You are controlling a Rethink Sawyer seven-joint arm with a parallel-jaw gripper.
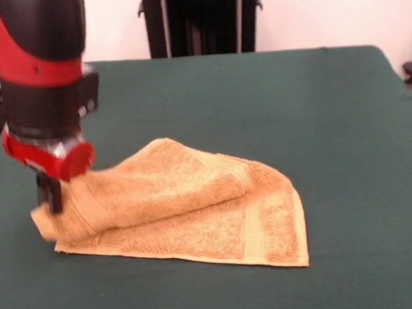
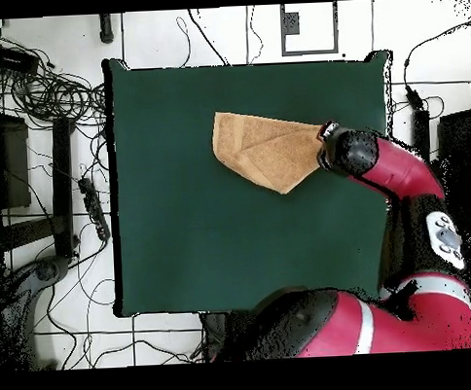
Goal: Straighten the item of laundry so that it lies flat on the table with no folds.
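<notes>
washcloth (image 1: 188, 211) on table (image 1: 330, 119), tool (image 1: 51, 195) at its corner

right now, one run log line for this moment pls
task: flatten washcloth | cloth: folded over itself on table | hand: down at cloth's corner, grip unclear | status: not flat yet

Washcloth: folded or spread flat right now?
Folded. The washcloth has an upper layer doubled over its lower one, and the hand meets its corner.

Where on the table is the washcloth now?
In the front view, the folded washcloth lies left of the centre of the table, its left end under the gripper.
</notes>
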